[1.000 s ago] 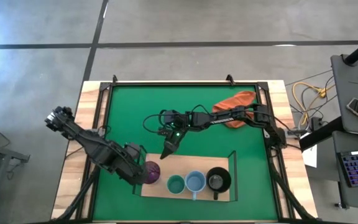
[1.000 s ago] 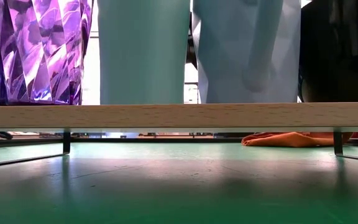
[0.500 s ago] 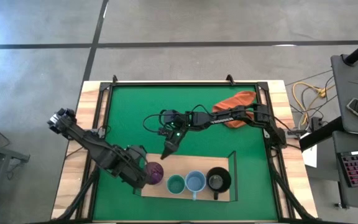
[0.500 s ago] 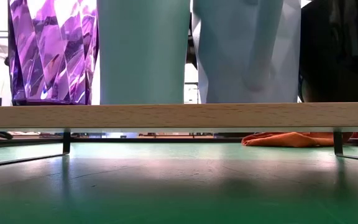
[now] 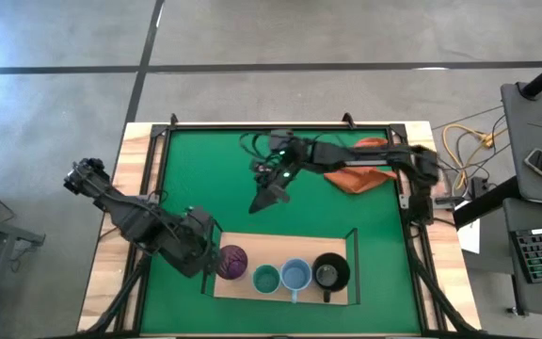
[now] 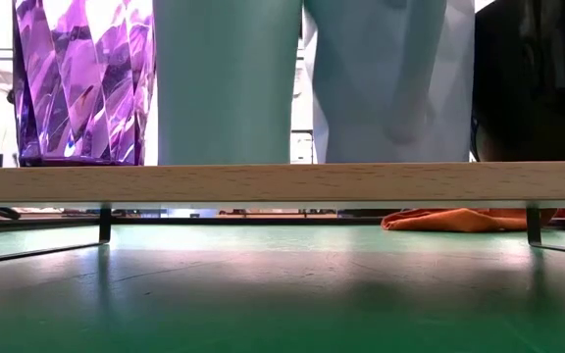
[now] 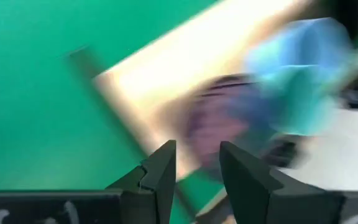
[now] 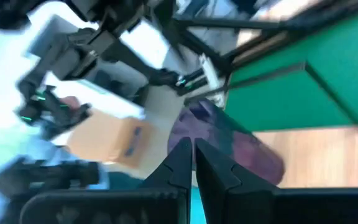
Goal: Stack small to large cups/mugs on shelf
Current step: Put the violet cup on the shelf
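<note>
Four cups stand in a row on the light-wood shelf at the near edge. They are a purple tumbler, a teal cup, a light blue mug and a black mug. My left gripper is open just left of the tumbler, with nothing between its fingers. My right gripper hangs shut and empty over the middle of the green mat.
An orange-red cloth lies at the mat's far right, under my right arm. The shelf's black metal uprights stand at its ends. Open green mat stretches between the shelf and the far edge.
The tumbler shifted a little along the shelf toward the teal cup, then stood still. My left gripper has risen a little, still beside the tumbler. My right gripper, staying shut, has risen and moved toward the far edge.
</note>
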